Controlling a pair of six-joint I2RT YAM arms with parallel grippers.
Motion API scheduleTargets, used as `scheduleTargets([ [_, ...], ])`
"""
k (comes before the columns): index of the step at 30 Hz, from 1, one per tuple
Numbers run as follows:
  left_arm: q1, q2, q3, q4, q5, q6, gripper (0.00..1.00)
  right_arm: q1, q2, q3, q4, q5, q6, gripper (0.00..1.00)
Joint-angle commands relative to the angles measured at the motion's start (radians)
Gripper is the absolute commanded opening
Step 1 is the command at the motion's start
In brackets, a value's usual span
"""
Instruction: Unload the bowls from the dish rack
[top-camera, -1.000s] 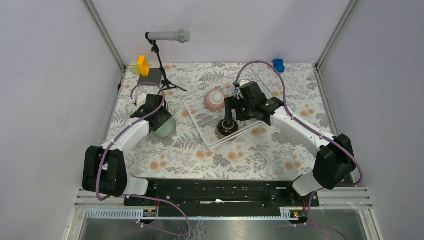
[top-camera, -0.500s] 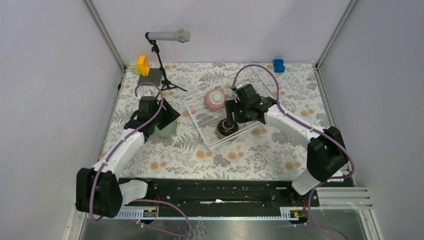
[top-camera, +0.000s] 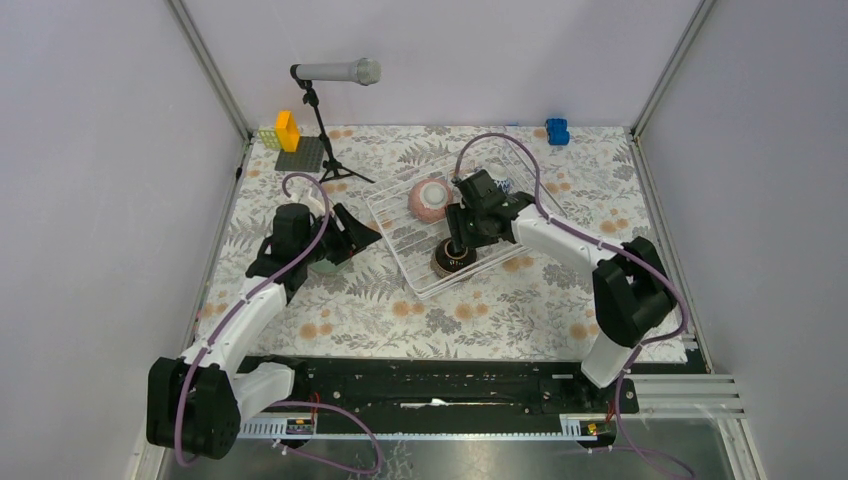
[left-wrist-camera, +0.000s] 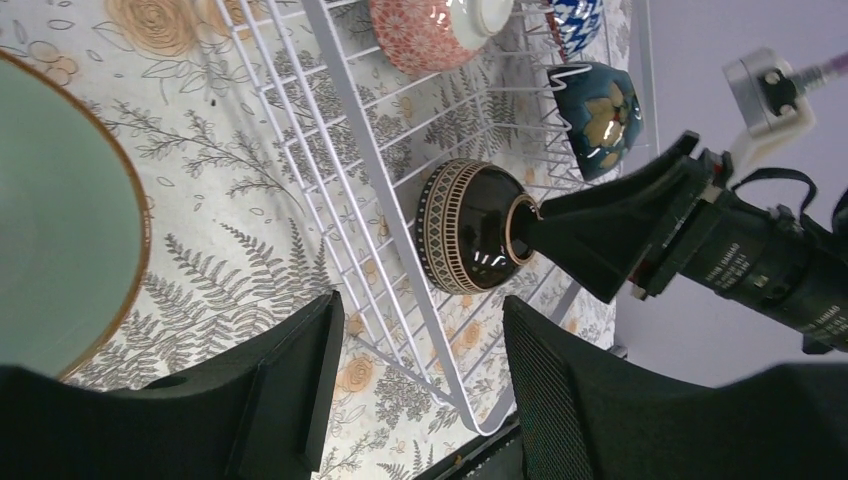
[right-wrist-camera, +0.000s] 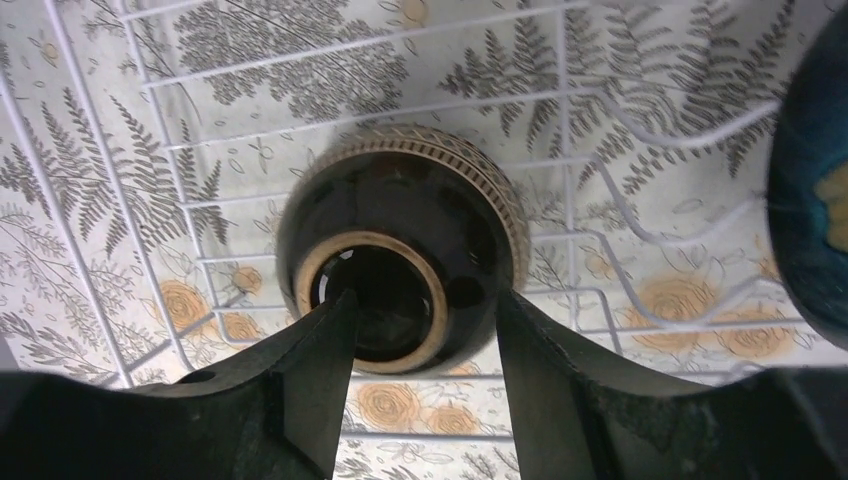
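The white wire dish rack (top-camera: 400, 232) stands mid-table. In it lie a pink bowl (top-camera: 430, 198), a dark brown bowl (top-camera: 452, 263) turned bottom up, a dark teal and gold bowl (left-wrist-camera: 600, 100) and a blue-white zigzag bowl (left-wrist-camera: 575, 15). My right gripper (right-wrist-camera: 422, 305) is partly closed just above the brown bowl (right-wrist-camera: 400, 240), with one finger over its foot ring and the other outside it. The mint green bowl (left-wrist-camera: 60, 220) sits on the table left of the rack, partly under my left arm (top-camera: 325, 265). My left gripper (left-wrist-camera: 422, 320) is open and empty beside it.
A microphone on a black tripod (top-camera: 335, 72) stands at the back left. Next to it is a grey baseplate (top-camera: 300, 155) with a yellow brick. A blue object (top-camera: 557, 130) lies at the back right. Walls enclose three sides.
My left gripper has come off the mint bowl and swung right toward the rack, leaving the bowl on the table. My right arm's elbow shifted left while its gripper stayed over the brown bowl.
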Motion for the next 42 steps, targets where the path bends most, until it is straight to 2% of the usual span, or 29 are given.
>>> scheduleTargets([
  [1, -0.005, -0.009, -0.004, 0.077, 0.059, -0.007, 0.65, 0.047, 0.067, 0.092, 0.019, -0.005, 0.017, 0.59],
  [8, -0.015, -0.009, -0.014, 0.085, 0.058, -0.011, 0.65, 0.11, 0.159, 0.249, 0.029, -0.061, 0.035, 0.58],
  [13, -0.022, -0.003, -0.013, 0.086, 0.063, -0.01, 0.65, 0.119, 0.119, 0.24, 0.057, -0.044, 0.037, 0.6],
  [18, -0.037, 0.006, -0.011, 0.086, 0.055, -0.012, 0.65, 0.119, 0.042, 0.163, 0.07, 0.021, 0.033, 0.75],
  [21, -0.053, 0.014, -0.004, 0.087, 0.051, -0.01, 0.65, 0.119, -0.007, 0.106, 0.072, 0.055, 0.047, 0.97],
  [22, -0.058, 0.014, -0.002, 0.087, 0.05, -0.009, 0.65, 0.118, -0.029, 0.086, 0.076, 0.063, 0.051, 0.99],
  [27, -0.08, 0.018, 0.002, 0.086, 0.043, -0.007, 0.69, 0.097, -0.058, 0.022, 0.095, -0.002, 0.072, 1.0],
  [31, -0.096, 0.017, 0.003, 0.087, 0.041, -0.004, 0.73, 0.029, -0.035, -0.007, 0.124, -0.147, 0.114, 1.0],
  [36, -0.107, 0.025, 0.011, 0.055, 0.022, 0.02, 0.75, -0.044, -0.01, -0.056, 0.204, -0.279, 0.173, 1.0],
  [42, -0.114, 0.048, 0.013, 0.051, 0.01, 0.031, 0.76, -0.068, 0.051, -0.084, 0.288, -0.379, 0.211, 1.0],
])
